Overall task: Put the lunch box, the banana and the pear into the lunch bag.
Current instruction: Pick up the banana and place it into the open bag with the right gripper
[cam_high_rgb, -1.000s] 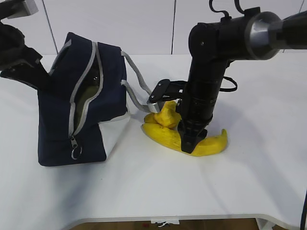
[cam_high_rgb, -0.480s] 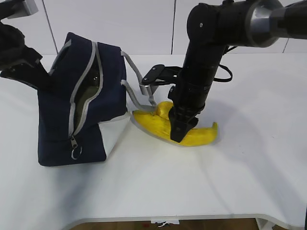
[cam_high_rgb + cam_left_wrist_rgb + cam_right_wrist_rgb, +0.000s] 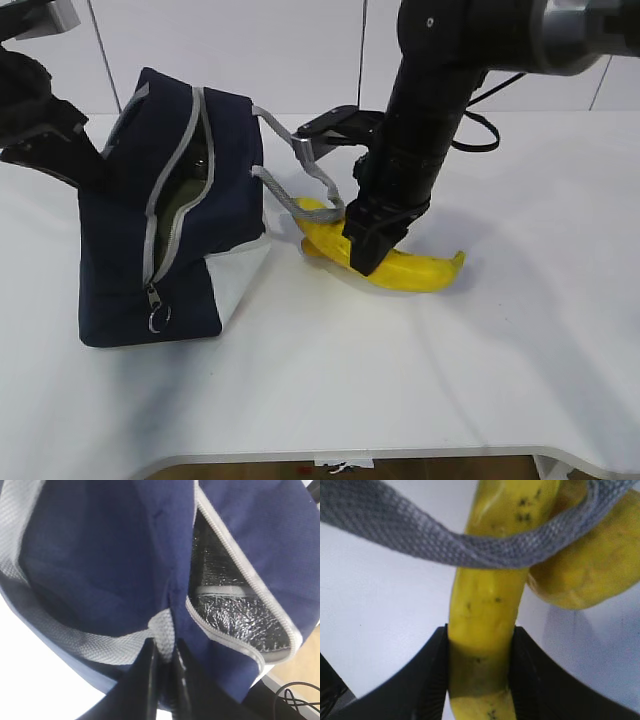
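Banana (image 3: 400, 265), long, curved and bright yellow, is pinched by our right fingers (image 3: 432, 680) above the white table (image 3: 520, 330), beside the boxy navy-blue fabric lunch bag (image 3: 120, 260); our left fingers (image 3: 150, 675), pressed together, nip the bag's grey-trimmed edge; the lumpy yellow pear (image 3: 590, 575) sits beside the banana.

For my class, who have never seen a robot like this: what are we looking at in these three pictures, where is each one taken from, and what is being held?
This is a robot with two black arms working at a white table. The wide picture is taken from in front. The other two come from cameras on the arms' wrists.

On the table stands a navy lunch bag, unzipped. The left gripper is shut on the bag's fabric edge, beside the silvery lining.

The right gripper is closed around a banana. One grey handle of the bag drapes across the banana. A pear lies next to it, best seen in the right wrist picture.
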`<state>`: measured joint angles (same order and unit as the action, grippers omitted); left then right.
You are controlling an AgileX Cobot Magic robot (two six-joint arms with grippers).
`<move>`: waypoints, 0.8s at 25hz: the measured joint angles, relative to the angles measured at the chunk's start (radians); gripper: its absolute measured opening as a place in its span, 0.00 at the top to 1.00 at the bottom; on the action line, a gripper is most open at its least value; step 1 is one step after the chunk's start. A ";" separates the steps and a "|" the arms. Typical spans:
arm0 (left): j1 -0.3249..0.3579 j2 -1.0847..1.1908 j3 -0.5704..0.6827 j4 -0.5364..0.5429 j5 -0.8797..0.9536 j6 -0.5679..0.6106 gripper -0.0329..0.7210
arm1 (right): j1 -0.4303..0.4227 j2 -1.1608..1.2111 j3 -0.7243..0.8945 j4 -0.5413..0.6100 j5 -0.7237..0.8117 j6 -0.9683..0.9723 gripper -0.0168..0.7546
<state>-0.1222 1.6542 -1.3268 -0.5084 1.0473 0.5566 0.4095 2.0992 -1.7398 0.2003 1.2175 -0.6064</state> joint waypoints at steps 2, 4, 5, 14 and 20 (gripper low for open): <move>0.000 0.000 0.000 0.000 0.000 0.000 0.94 | 0.000 -0.016 0.000 0.000 0.002 0.032 0.63; 0.000 0.000 0.000 0.000 0.000 0.000 0.94 | 0.000 -0.039 0.000 0.000 0.002 0.061 0.63; 0.000 0.000 0.000 0.000 0.000 0.000 0.94 | 0.000 -0.049 0.000 0.000 0.004 0.074 0.63; 0.000 0.000 0.000 0.000 0.000 0.000 0.94 | 0.000 -0.124 0.000 -0.121 0.007 0.236 0.63; 0.000 0.000 0.000 0.000 0.000 0.000 0.94 | 0.000 -0.166 0.000 -0.237 0.009 0.308 0.63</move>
<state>-0.1222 1.6542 -1.3268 -0.5084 1.0471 0.5566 0.4095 1.9336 -1.7398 -0.0363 1.2261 -0.2986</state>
